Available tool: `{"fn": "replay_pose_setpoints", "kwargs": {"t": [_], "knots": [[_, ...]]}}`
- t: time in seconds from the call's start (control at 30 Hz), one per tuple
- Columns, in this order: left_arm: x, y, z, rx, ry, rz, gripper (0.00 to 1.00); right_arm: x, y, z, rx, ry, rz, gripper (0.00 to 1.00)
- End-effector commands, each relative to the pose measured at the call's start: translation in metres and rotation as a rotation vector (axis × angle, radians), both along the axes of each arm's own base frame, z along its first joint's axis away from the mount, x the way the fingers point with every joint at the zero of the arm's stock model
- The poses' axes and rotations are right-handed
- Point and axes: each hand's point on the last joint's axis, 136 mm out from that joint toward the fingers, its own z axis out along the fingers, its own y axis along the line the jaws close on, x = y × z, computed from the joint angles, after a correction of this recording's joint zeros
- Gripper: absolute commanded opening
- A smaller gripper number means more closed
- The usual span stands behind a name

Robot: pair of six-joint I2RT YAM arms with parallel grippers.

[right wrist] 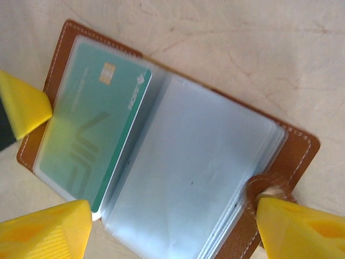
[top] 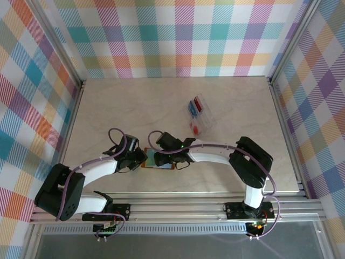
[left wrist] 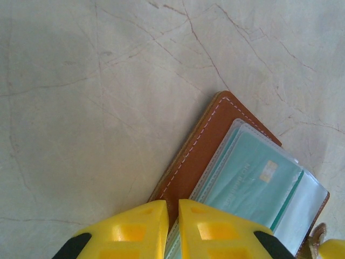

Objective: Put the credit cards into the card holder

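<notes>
The brown card holder [top: 160, 161] lies open on the table between my two grippers, clear pockets up. A teal-green credit card [right wrist: 91, 135] sits inside its left pocket [left wrist: 253, 181]. My left gripper [left wrist: 173, 216] is shut on the holder's brown cover edge [left wrist: 199, 151], at the holder's left side in the top view [top: 141, 159]. Over the pockets my right gripper [right wrist: 172, 216] stands open; one finger [right wrist: 48, 232] is by the teal card's corner and the other [right wrist: 302, 226] is against the snap tab [right wrist: 267, 189]. More credit cards, red [top: 195, 128] and blue [top: 191, 108], lie in a clear tray.
The clear plastic tray [top: 207, 121] sits right of centre, a short way behind the holder. Plaid walls and metal rails close in the table on the left, right and back. The arm bases stand at the near edge.
</notes>
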Motion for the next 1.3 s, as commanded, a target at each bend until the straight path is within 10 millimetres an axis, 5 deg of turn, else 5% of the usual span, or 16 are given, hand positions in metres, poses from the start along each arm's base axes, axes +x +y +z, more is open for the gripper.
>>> {"fn": "replay_pose_setpoints", "kwargs": {"t": [0.0, 0.33, 0.67, 1.03, 1.27], "knots": [[-0.036, 0.020, -0.030, 0.108, 0.135, -0.018, 0.16, 0.007, 0.002, 0.000, -0.035, -0.025, 0.033, 0.81], [-0.036, 0.018, -0.032, 0.110, 0.138, -0.029, 0.16, 0.022, 0.020, -0.002, -0.060, -0.049, 0.098, 0.79], [-0.034, 0.018, -0.032, 0.116, 0.137, -0.036, 0.16, 0.009, 0.013, -0.025, -0.094, 0.040, 0.098, 0.77], [-0.039, 0.015, -0.039, 0.120, 0.150, -0.051, 0.16, -0.016, 0.054, -0.012, 0.247, 0.224, 0.184, 0.77], [-0.040, 0.016, -0.041, 0.126, 0.156, -0.048, 0.16, -0.026, 0.052, 0.000, 0.349, 0.272, 0.154, 0.78]]}}
